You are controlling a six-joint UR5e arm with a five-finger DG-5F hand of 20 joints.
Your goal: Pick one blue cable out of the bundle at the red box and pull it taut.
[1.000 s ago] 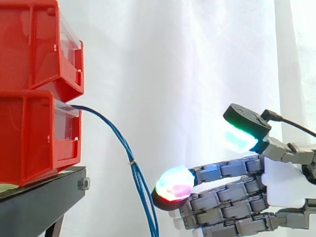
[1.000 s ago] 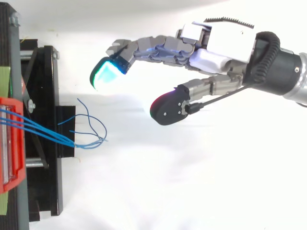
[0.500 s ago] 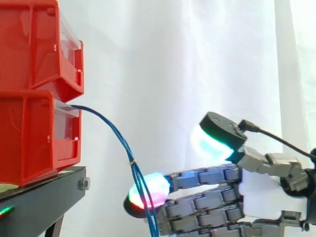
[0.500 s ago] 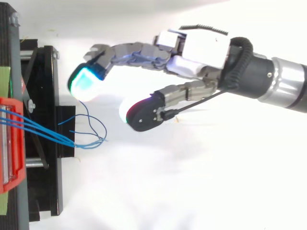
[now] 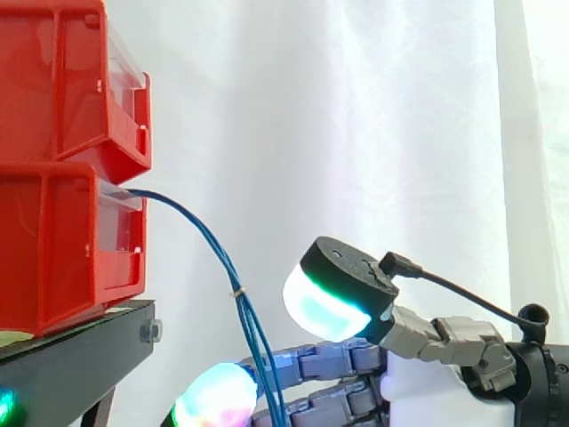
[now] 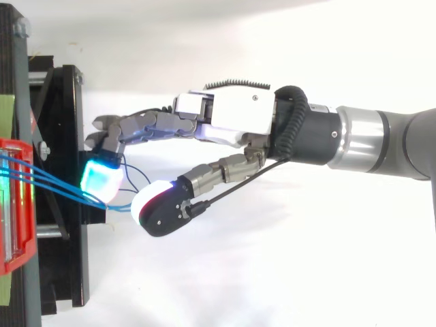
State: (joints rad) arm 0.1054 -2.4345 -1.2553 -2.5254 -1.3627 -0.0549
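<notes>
Several thin blue cables [image 5: 236, 291] leave the lower red bin [image 5: 53, 240] as one bundle and arc down to the right, tied by a small yellowish band. From above, the blue cables [image 6: 54, 184] run from the red bin [image 6: 17, 204] across the black stand to loose curled ends. My hand [image 6: 231, 119] reaches in from the right. Its fingers [image 6: 136, 126] stretch over the cable ends, with a cyan fingertip [image 6: 101, 180] beside them. The thumb [image 6: 160, 204] stands apart on the other side. The cable ends lie in the gap, unpinched. In the side view the hand [image 5: 342, 285] is low, behind the bundle.
Two red bins are stacked at the left, the upper one [image 5: 62, 80] overhanging. They rest on a black stand [image 5: 80, 351] whose bolted edge [image 6: 68, 136] lies just left of my fingertips. A white curtain [image 5: 356, 133] hangs behind.
The hand has moved left toward the bins and sunk lower in the side view. Its fingertip and thumb, earlier clear of the cables, now flank the loose ends.
</notes>
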